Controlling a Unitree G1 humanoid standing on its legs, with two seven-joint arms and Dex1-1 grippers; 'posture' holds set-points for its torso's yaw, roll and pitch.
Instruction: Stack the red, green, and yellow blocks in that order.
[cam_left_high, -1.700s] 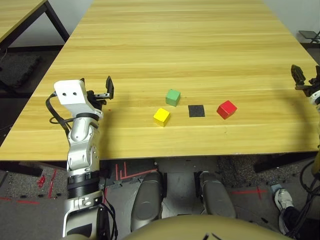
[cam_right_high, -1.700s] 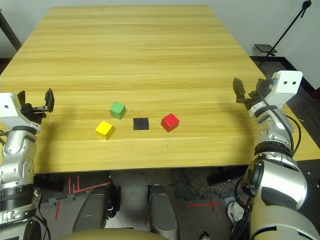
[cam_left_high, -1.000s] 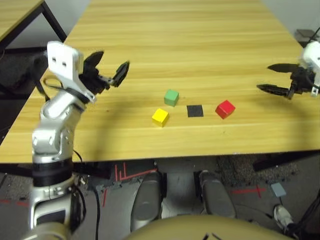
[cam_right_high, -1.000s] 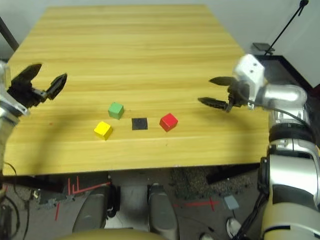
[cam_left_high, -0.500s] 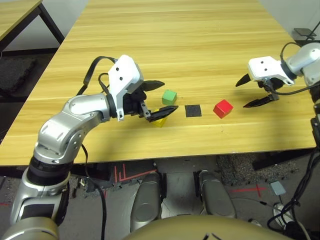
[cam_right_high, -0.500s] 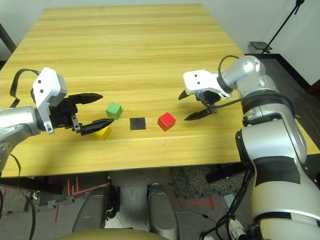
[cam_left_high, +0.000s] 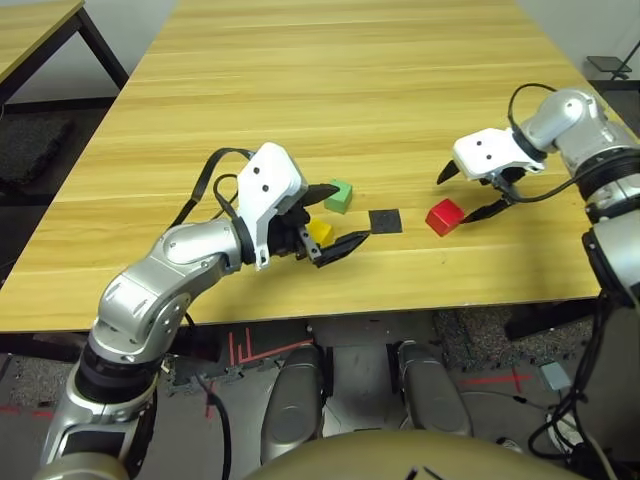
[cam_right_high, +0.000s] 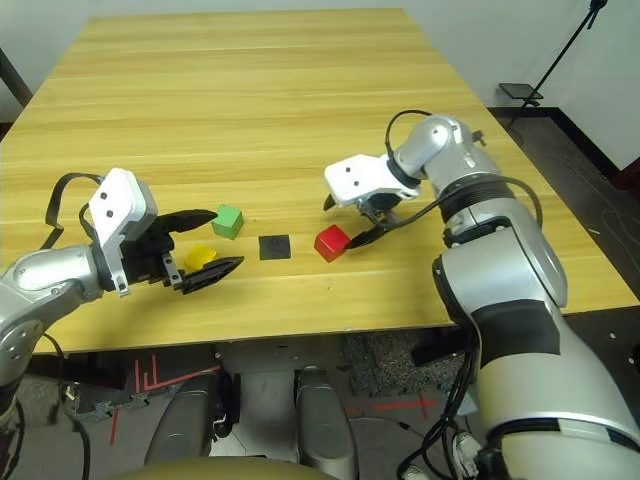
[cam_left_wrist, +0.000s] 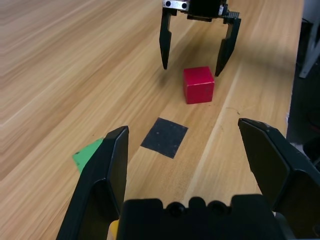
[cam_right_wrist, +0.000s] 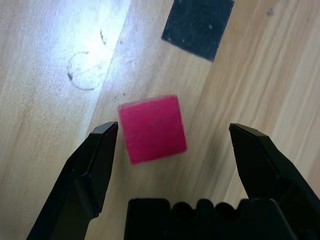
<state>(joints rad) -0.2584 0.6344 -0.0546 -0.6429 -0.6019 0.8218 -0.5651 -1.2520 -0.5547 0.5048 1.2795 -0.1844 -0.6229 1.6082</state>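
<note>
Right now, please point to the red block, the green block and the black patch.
red block (cam_left_high: 444, 215), left eye view, its top face.
green block (cam_right_high: 227, 220), right eye view, its top face.
black patch (cam_left_wrist: 164, 137), left wrist view, its middle.

I read the table as pale wood — planked, grain running lengthwise, a smooth low-sheen finish with faint scuffs and a pencilled ring in the right wrist view. The red block, green block and yellow block look matt, painted and even. The black patch is flat and dull — slightly speckled. Both forearms look like brushed silver metal; the fingers are black semi-gloss plastic.
</note>
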